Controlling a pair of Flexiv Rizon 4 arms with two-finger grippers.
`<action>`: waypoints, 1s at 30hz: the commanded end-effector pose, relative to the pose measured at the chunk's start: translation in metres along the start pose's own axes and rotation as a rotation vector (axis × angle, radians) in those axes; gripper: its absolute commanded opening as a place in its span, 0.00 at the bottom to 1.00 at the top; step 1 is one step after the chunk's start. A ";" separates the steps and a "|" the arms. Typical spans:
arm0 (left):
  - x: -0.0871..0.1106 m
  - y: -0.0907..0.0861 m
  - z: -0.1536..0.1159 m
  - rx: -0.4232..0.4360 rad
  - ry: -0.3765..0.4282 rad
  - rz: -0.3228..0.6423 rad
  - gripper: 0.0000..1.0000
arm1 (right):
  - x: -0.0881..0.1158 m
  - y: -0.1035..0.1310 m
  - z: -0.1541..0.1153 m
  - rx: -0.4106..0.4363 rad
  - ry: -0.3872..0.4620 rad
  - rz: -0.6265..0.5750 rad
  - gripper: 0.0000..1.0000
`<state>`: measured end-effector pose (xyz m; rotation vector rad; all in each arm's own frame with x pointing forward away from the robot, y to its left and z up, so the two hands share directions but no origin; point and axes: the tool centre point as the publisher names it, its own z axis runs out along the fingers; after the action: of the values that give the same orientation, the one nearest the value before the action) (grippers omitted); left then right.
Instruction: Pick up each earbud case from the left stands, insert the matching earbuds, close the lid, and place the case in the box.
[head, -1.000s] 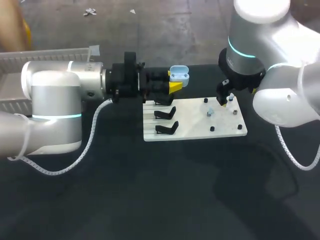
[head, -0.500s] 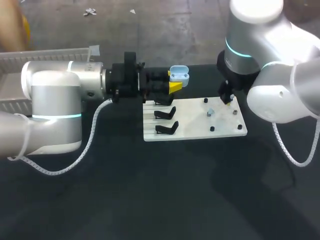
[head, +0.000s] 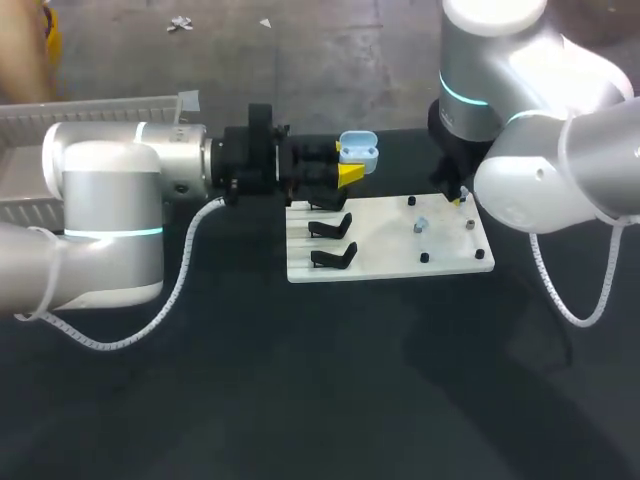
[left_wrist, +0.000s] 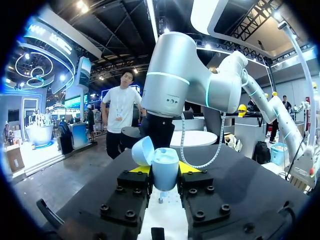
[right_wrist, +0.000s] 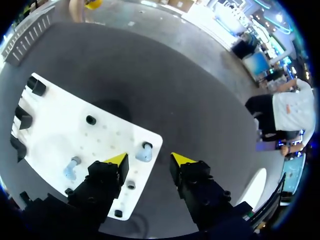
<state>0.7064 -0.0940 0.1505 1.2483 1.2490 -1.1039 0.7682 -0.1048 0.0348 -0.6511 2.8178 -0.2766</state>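
Bare worktop (head: 320, 400) spans the lower frame. Centre: board (head: 390, 262) with stands (head: 333, 257) at its left edge, pegs (head: 424, 258) at right. Left arm (head: 110, 220) blocks the left; right arm (head: 540, 150) overhangs the board's upper right corner.

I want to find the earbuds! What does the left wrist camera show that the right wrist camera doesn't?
Only the left wrist view shows the case, lid open, clamped in the left gripper, with the right arm beyond. Only the right wrist view shows the open right gripper above an earbud at the board's corner, and a second earbud beside one finger. Both show the white board and the dark table.
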 end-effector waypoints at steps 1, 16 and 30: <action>0.001 -0.002 0.000 -0.008 -0.004 0.004 0.00 | -0.005 0.000 0.001 -0.003 0.017 0.000 0.55; 0.001 -0.002 0.000 -0.008 -0.004 0.004 0.00 | -0.007 0.010 0.003 0.001 0.031 0.035 0.46; 0.001 -0.002 0.000 -0.008 -0.004 0.004 0.00 | -0.003 0.007 0.004 0.016 0.043 0.048 0.40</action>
<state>0.7063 -0.0939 0.1506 1.2484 1.2493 -1.1038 0.7693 -0.0986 0.0300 -0.5832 2.8646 -0.3037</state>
